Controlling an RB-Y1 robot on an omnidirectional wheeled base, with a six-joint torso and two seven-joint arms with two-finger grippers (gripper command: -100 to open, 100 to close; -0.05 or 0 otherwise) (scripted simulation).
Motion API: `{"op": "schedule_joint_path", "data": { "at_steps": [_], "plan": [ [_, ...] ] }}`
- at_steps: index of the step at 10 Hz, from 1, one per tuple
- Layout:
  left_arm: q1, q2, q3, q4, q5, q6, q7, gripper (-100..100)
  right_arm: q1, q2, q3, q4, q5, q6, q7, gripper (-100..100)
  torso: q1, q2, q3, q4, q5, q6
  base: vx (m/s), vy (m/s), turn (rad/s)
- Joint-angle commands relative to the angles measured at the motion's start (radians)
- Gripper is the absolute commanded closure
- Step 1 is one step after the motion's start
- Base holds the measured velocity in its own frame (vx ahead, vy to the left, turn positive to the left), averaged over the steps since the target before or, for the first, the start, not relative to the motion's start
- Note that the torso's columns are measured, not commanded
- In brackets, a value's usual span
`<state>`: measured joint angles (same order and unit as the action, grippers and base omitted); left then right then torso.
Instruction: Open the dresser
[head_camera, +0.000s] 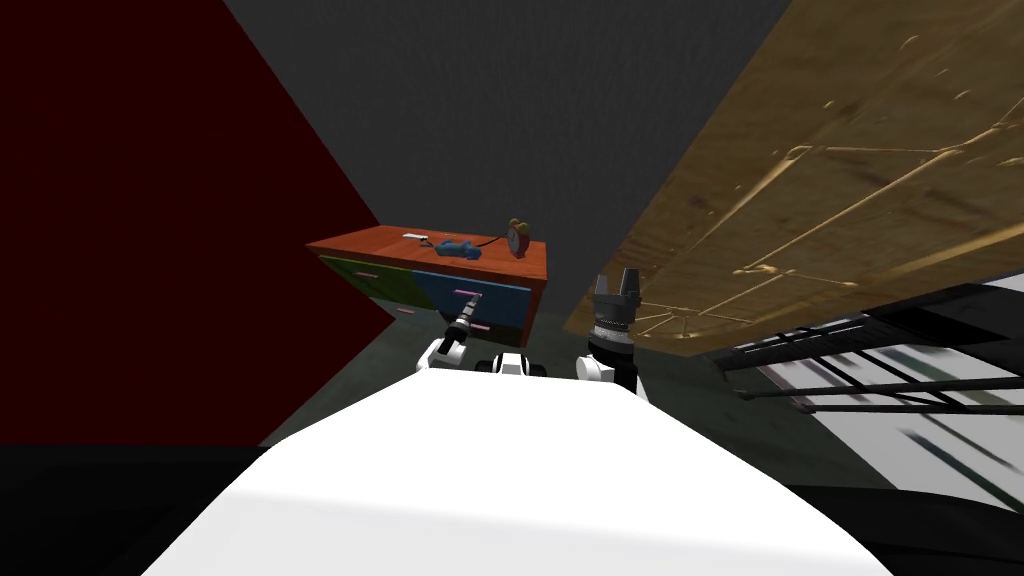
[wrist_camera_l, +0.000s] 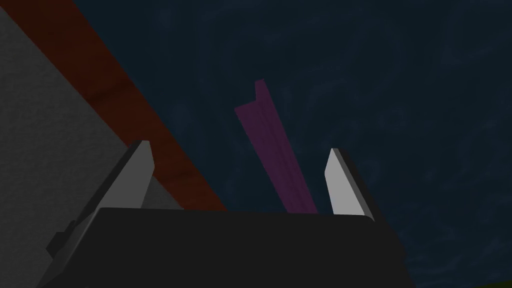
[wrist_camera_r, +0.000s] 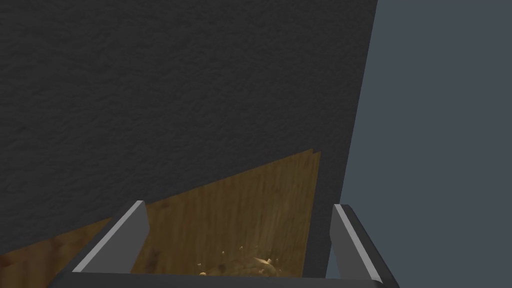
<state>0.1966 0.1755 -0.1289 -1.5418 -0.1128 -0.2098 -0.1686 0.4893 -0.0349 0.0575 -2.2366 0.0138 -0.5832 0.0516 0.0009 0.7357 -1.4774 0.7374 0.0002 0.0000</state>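
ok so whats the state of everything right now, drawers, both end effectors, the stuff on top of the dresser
dresser: drawers look shut, none pulled out
blue drawer: shut
pink handle: between the left end effector's fingers, not clamped
left end effector: open, at the handle
right end effector: open, raised, holding nothing
clock: upright on the dresser top
blue object: lying on the dresser top

a small round clock (head_camera: 517, 239) stands upright near a blue object (head_camera: 457, 248) lying flat, with a thin dark cable (head_camera: 490, 241) between them and a little white flat piece (head_camera: 415, 237) just beside the blue one. a dark red wall (head_camera: 130, 220) rises on the left, a dark grey wall (head_camera: 520, 110) behind, and a wood-grained surface (head_camera: 850, 170) runs along the right.
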Motion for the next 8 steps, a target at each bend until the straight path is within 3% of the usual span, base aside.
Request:
{"op": "schedule_joint_path", "data": {
  "at_steps": [1,2,3,8],
  "plan": [
    [-0.005,-0.002,0.003,0.003,0.0,0.001,-0.001,-100,0.0,0.0,0.0,0.0,0.0,0.0,0.0,0,0.0,0.002,0.001,0.001,0.0,0.0,0.09,-0.004,-0.003],
    [-0.006,-0.002,0.003,0.004,0.0,0.001,-0.001,-100,0.0,0.0,0.0,0.0,0.0,0.0,0.0,0,-0.001,0.008,0.005,0.002,0.0,0.0,0.022,0.0,0.002],
    [-0.006,-0.002,0.003,0.004,0.0,0.001,-0.001,100,0.0,0.0,0.0,0.0,0.0,0.0,0.0,0,-0.001,0.01,0.006,0.003,0.0,0.0,0.011,0.0,0.0],
    [0.019,0.009,-0.01,-0.035,0.001,0.016,0.003,100,-0.001,0.0,0.0,0.0,0.0,0.0,0.0,0,-0.002,0.001,0.001,0.0,0.0,0.0,-0.152,0.018,0.018]
  ]
}}
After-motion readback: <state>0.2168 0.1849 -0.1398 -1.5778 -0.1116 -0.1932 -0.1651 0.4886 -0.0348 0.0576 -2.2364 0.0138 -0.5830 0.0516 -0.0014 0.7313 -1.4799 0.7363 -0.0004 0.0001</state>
